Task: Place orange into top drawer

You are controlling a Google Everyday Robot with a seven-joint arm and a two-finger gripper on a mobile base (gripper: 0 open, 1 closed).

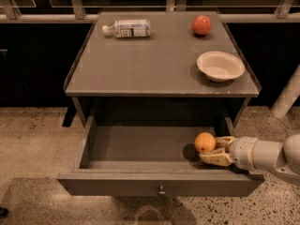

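The orange (pixel 205 142) is small, round and yellow-orange. It is held between the tan fingers of my gripper (pixel 211 150), which reaches in from the right on a white arm. The gripper holds the orange low inside the right part of the open top drawer (pixel 140 146), just above its floor, with a shadow under the fruit. The drawer is pulled out, and its flat grey front panel has a small round knob (pixel 161 190) at the centre.
On the grey tabletop (pixel 154 64) above lie a plastic bottle (pixel 127 28) at the back left, a redder fruit (pixel 201 25) at the back right and a white bowl (pixel 220 65) on the right. A white post (pixel 286 97) stands at the far right.
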